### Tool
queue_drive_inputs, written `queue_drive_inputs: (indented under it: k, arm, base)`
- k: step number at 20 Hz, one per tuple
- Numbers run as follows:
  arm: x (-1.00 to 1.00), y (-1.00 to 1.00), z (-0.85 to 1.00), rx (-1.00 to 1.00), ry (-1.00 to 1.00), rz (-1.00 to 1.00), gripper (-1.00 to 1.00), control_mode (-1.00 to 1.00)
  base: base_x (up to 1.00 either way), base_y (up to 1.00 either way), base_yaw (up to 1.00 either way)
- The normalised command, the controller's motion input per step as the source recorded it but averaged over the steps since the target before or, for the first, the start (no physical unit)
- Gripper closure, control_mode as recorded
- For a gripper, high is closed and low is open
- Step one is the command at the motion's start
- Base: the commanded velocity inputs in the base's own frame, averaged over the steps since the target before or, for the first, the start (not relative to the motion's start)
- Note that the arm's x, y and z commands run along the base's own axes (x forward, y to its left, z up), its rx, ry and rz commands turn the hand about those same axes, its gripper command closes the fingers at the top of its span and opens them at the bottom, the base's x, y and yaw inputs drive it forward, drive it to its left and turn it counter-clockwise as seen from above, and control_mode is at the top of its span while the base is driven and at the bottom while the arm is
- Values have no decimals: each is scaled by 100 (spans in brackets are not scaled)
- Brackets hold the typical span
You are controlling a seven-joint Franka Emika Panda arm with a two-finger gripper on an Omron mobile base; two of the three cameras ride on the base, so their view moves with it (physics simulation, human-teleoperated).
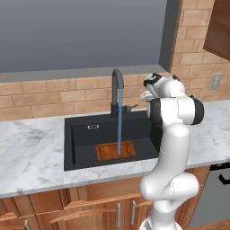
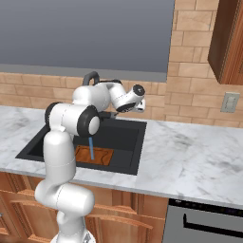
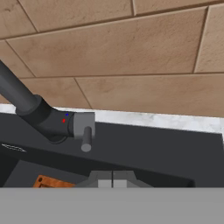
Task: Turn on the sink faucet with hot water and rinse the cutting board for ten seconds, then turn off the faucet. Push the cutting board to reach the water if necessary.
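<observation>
The cutting board point(image 1: 116, 151) lies flat on the floor of the sink point(image 1: 81, 148), toward its front, its long axis running left to right along the counter point(image 1: 31, 157) edge. The water point(image 1: 119, 121) drops straight from the faucet point(image 1: 117, 90) onto it. The gripper point(image 3: 112, 183), fingers pressed together and empty, hangs near the faucet's side lever point(image 3: 85, 131).

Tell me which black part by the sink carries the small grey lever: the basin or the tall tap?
The faucet: its base holds the grey lever handle, close ahead of the shut gripper. The sink basin has only a silver overflow plate.
</observation>
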Motion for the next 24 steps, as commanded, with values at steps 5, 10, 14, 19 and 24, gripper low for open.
queue_drive_inputs:
  k: [5,10,14,19,24]
  arm:
    - [0,0,0,0,0,0,100,-100]
    - [0,0,0,0,0,0,100,-100]
    - [0,0,0,0,0,0,100,-100]
    - [0,0,0,0,0,0,100,-100]
    - [0,0,0,0,0,0,100,-100]
  base:
    - [0,0,0]
    - [0,0,0]
    - [0,0,0]
    - [0,0,0]
    - [0,0,0]
